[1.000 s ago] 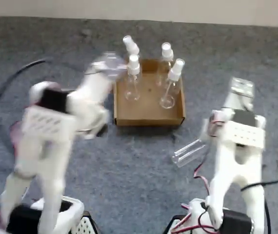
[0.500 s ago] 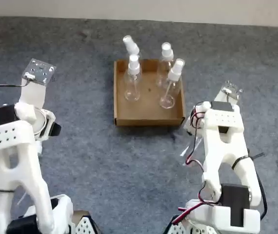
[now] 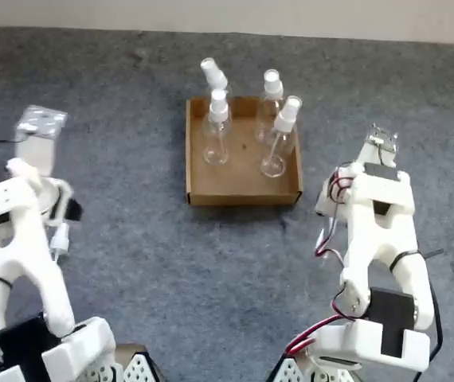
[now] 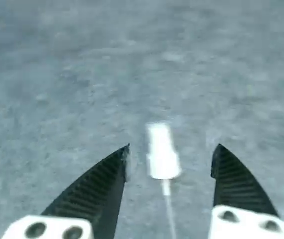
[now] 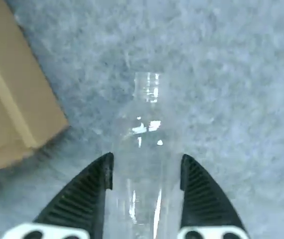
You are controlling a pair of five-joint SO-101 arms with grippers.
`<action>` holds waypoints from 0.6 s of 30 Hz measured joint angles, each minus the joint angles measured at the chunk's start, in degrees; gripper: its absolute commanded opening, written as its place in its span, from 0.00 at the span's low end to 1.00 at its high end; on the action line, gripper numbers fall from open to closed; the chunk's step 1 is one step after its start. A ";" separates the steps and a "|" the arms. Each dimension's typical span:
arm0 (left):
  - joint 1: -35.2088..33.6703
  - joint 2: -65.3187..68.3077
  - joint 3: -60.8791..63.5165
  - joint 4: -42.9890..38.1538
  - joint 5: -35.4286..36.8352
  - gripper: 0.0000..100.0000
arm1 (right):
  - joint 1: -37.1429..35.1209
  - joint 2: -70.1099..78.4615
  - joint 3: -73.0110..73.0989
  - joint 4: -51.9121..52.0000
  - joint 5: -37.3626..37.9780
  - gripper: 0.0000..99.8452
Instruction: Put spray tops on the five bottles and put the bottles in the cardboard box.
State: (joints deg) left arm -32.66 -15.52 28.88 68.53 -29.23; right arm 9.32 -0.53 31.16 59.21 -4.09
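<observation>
My left claw (image 4: 172, 148) hangs spread wide over the grey carpet (image 4: 57, 59), and the last loose spray top (image 4: 161, 152) lies flat between the jaws, touching neither and a shade nearer one of them. The top's long axis runs in line with my reach. Its white head lies out level with the fingertips, and its thin dip tube (image 4: 169, 209) trails straight back toward my wrist. This is the relation that counts, as I judge it. Closing from here should pinch the head across its width and leave the tube free to be aimed. I cannot tell how far above the carpet the fingertips are.

My right claw (image 5: 147, 158) is pinched on the one bare bottle (image 5: 146, 114), the clear body filling the gap between the jaws. The open neck (image 5: 147, 79) points directly ahead, away from the wrist, so the bottle also lies along the claw's own line. Whether it rests on the carpet or is lifted off it I cannot say.

A corner of the cardboard box (image 5: 17, 99) sits just beside this claw, on the side toward my other arm and slightly ahead. In the high view four topped bottles (image 3: 217, 127) stand in or against the box. The left claw is well apart from it, so the right arm is the nearer one for the drop once tube meets neck
</observation>
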 measured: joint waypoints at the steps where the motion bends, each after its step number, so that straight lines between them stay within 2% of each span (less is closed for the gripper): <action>1: -1.23 0.18 0.00 -1.14 0.00 0.23 | 0.88 0.00 0.00 -0.09 3.60 0.04; 5: -4.04 0.44 1.14 -3.69 -3.43 0.23 | 3.69 0.00 0.00 -0.09 17.41 0.04; 9: -3.96 0.44 4.22 -4.84 -6.24 0.23 | 6.86 0.09 -0.09 2.64 28.22 0.04; 18: -4.04 0.62 13.54 -14.24 -8.70 0.23 | 16.00 0.09 -0.18 4.13 44.04 0.04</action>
State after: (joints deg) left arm -36.70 -14.90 42.42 54.29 -37.93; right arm 25.32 -0.44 30.99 63.34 39.96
